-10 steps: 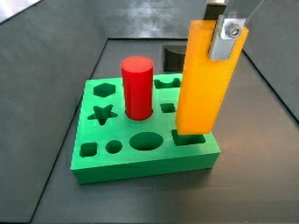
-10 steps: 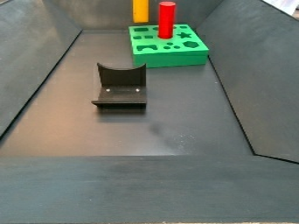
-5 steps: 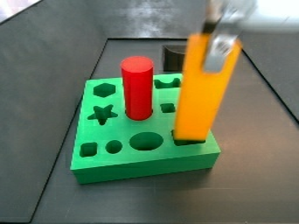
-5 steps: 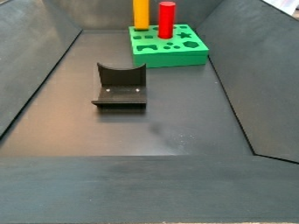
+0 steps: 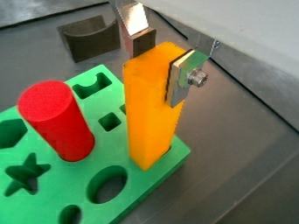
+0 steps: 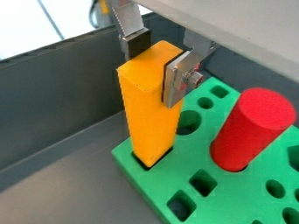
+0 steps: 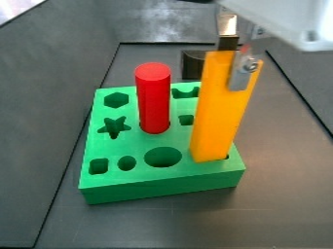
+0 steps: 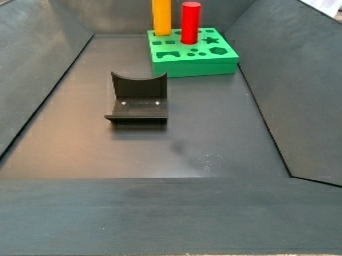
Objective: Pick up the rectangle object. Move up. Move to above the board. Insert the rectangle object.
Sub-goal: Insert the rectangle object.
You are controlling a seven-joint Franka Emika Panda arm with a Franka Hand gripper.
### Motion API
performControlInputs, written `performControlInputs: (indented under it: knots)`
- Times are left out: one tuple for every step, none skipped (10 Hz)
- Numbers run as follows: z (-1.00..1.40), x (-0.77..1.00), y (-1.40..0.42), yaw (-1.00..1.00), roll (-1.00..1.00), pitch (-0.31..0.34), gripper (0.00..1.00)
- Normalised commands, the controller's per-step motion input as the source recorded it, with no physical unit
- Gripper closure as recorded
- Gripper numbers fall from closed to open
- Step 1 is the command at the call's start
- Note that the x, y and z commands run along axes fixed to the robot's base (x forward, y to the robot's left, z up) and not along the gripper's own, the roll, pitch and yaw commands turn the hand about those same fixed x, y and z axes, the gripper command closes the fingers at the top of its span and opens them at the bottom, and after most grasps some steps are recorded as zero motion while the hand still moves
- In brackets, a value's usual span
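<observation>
The rectangle object (image 7: 219,107), a tall orange-yellow bar, stands upright with its lower end just over a hole at the corner of the green board (image 7: 143,180). It also shows in both wrist views (image 5: 152,114) (image 6: 146,105) and in a side view (image 8: 160,14). My gripper (image 7: 237,56) is shut on the bar's top end. One silver finger (image 5: 181,77) lies flat on a side face, the other finger's dark pad (image 6: 135,48) is at the opposite face. The board shows in both wrist views (image 5: 65,175) (image 6: 233,188).
A red cylinder (image 7: 154,97) stands upright in the board beside the bar, shorter than it. The dark fixture (image 8: 136,98) stands on the dark floor away from the board, and shows behind it in a wrist view (image 5: 93,37). Sloped dark walls enclose the floor.
My gripper has moved down with the bar. The bar's top is lower than before and its lower end has come down to the mouth of the board's hole.
</observation>
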Motion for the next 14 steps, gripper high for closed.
performControlInputs:
  knots:
    - [-0.35, 0.85, 0.00, 0.36, 0.00, 0.034, 1.00]
    - [-0.44, 0.71, 0.00, 0.19, 0.10, 0.001, 1.00]
    - [-0.49, 0.53, 0.00, -0.22, 0.05, -0.003, 1.00]
    - [-0.53, 0.49, 0.02, -0.67, 0.09, -0.017, 1.00]
    - [-0.50, 0.49, 0.02, -0.69, 0.05, -0.034, 1.00]
    - [-0.47, 0.41, 0.04, -0.76, 0.02, -0.053, 1.00]
    - [-0.48, 0.16, 0.03, -0.69, 0.00, -0.133, 1.00]
    - [-0.66, -0.16, 0.12, -0.33, 0.00, -0.180, 1.00]
    - [-0.73, -0.24, 0.17, -0.25, 0.03, -0.217, 1.00]
    - [-0.63, -0.39, 0.20, -0.07, 0.00, -0.304, 1.00]
    - [-0.23, -0.60, 0.21, 0.00, -0.08, -0.500, 1.00]
    - [-0.07, -0.61, 0.19, 0.00, -0.14, -0.500, 1.00]
    - [-0.14, -0.65, 0.26, 0.00, -0.07, -0.500, 1.00]
    - [-0.29, -0.74, 0.12, -0.02, 0.00, -0.496, 1.00]
